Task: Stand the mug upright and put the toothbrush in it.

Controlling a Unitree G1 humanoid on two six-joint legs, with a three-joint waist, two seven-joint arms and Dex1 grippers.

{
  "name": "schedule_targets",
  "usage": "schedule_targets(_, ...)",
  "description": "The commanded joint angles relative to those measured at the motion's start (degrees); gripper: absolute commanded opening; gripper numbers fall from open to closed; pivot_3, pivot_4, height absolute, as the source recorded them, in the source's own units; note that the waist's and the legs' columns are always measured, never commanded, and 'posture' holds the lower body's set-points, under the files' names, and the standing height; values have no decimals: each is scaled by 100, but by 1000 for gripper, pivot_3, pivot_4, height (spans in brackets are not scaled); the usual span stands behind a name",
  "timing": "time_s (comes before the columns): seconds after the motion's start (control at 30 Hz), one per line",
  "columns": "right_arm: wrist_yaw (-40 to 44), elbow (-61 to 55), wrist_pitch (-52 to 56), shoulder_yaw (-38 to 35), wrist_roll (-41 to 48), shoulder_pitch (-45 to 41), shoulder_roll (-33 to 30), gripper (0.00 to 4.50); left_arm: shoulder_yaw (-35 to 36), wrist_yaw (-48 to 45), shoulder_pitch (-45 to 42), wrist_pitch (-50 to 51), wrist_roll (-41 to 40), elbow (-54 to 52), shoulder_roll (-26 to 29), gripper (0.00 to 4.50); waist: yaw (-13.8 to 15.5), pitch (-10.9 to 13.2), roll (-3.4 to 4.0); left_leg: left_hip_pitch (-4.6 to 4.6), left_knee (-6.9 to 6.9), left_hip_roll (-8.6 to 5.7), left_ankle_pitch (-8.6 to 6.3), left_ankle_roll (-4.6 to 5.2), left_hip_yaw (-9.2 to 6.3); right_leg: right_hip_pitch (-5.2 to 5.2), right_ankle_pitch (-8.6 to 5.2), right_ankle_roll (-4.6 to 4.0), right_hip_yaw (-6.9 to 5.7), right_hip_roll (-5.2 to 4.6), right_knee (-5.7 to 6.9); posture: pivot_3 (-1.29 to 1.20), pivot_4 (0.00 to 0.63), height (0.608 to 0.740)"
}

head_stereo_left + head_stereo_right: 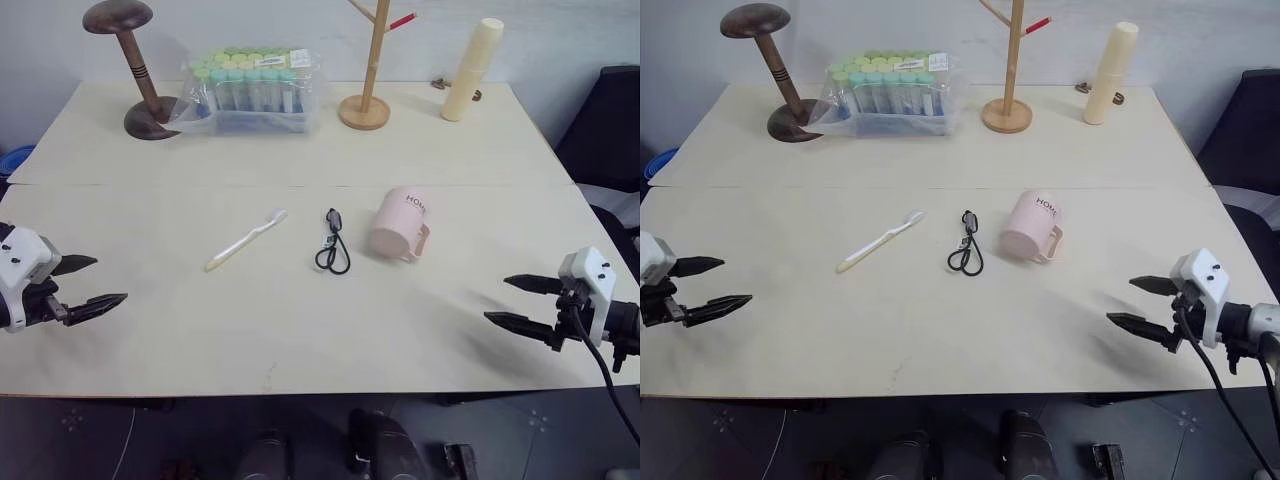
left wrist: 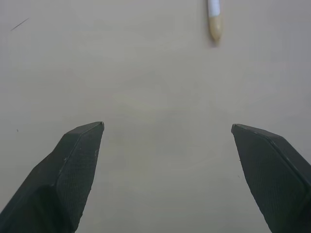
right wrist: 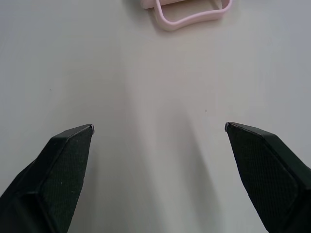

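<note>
Table (image 1: 300,340): pale wooden top with every item resting on it; a seam runs across it behind the task's things.
Back row: clear box of green-capped tubes (image 1: 255,90), dark wooden stand (image 1: 135,70), bamboo branch rack (image 1: 368,80), tall cream cylinder (image 1: 470,70); all well apart from the work area.
Left gripper (image 1: 88,283): released, 2 black fingers spread wide, nothing between them, hovering over the near left of the table.
Right gripper (image 1: 520,302): also released and empty, hovering over the near right, pointing toward the mug.
Mug (image 1: 400,225): pale pink plastic, lying on its side right of centre, "HOME" lettering up, handle toward the near right, mouth apparently facing away; the right wrist view catches its handle loop (image 3: 192,12).
Toothbrush (image 1: 246,240): slim cream-yellow stick lying flat left of centre, white bristle head toward the back right, handle tip toward the left gripper.
Scissors-like tool: small, black, with two finger loops, between toothbrush and mug, touching neither.
Progress: nothing done yet; mug not upright, toothbrush not in it.
Risk 1: the round mug may roll or skid away if a finger pushes its curved wall instead of closing on rim or handle.
Risk 2: the light mug may tip again if let go tilted, or when the long brush drops in off-centre.
Risk 3: the flat, thin toothbrush may slide or pivot under fingertips scraping the table.
Risk 4: a sweeping arm may drag the scissors-like tool.
</note>
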Motion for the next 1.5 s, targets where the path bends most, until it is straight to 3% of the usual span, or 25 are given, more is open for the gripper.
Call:
schedule_targets(0.03,-9,-129,-77,-196,88,-39,-33,4500,79,-11,-14,-71,-1,-56,10,4467,0,0,0,0,0,0,0,0,0,0,0,0,0,0,0,0,150,740)
schedule_targets(0.83,-222,-164,196,-80,225,-280,96,4500,11,224,-270,319,-95,-206,-156,4467,15,0,0,1,2,-1,0,0,1,0,0,0,1,0,3,0,150,740)
schedule_targets(1.03,-426,-470,459,-264,460,-281,134,4500,53,163,-356,820,-463,-658,-272,4467,0,0,0,1,3,0,0,0,2,0,0,1,1,0,5,0,150,740)
schedule_targets(1.2,-1444,-1291,1701,-221,1401,-1423,351,4500,134,17,-772,1997,-1503,-1558,-228,4467,-26,0,0,-1,23,5,0,-1,0,-1,0,0,6,0,19,0,150,740)
schedule_targets(1.3,-2614,-1930,2617,313,1970,-2549,1044,4500,51,-6,-1289,2469,-1964,-1868,-109,4467,-29,0,0,-1,27,11,-1,-5,-10,-3,0,0,8,1,23,0,150,740)
schedule_targets(1.37,-3698,-1875,3100,732,2012,-3366,2044,4500,-49,-36,-1725,2728,-2198,-1851,-29,4467,-59,-3,-5,-1,28,10,-1,-11,-23,-4,0,-1,7,5,23,0,150,740)
schedule_targets(1.5,-5254,-659,3324,1765,895,-4681,3686,4500,-478,-466,-2256,2689,-2159,-1751,274,4467,-161,1,3,-13,32,0,0,-17,-12,-16,-3,-5,3,5,34,0,150,740)
